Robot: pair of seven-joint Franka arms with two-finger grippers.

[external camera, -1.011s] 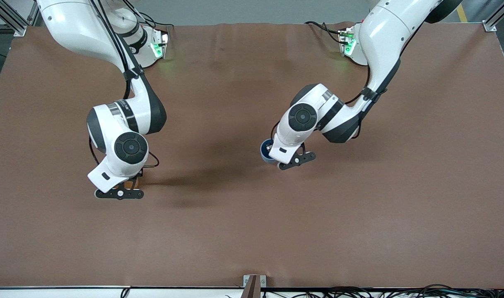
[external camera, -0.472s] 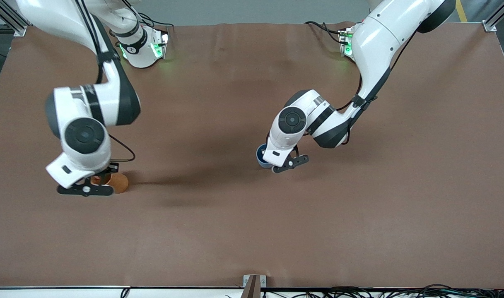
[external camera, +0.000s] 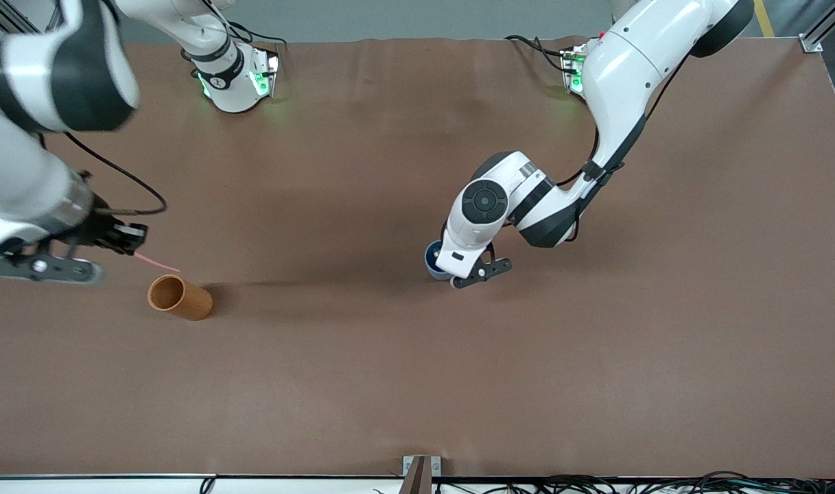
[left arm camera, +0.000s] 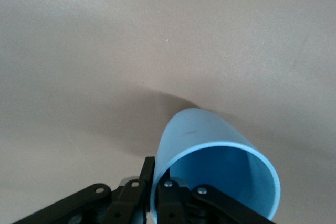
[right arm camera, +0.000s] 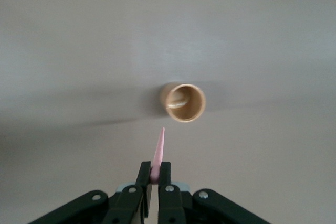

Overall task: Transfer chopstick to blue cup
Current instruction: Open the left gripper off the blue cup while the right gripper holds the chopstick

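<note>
right tool [right arm camera: 154, 178] pinching chopstick [right arm camera: 158, 152], orange cup [external camera: 179, 297] below

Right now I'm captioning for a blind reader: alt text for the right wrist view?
The right gripper, shut on the pink chopstick, hangs over the brown table near the upright orange-brown cup.

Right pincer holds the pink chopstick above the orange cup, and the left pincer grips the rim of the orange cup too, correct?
Not quite. The left pincer grips the blue cup's rim, as the left wrist view shows. The right pincer does hold the chopstick above the orange cup.
</note>
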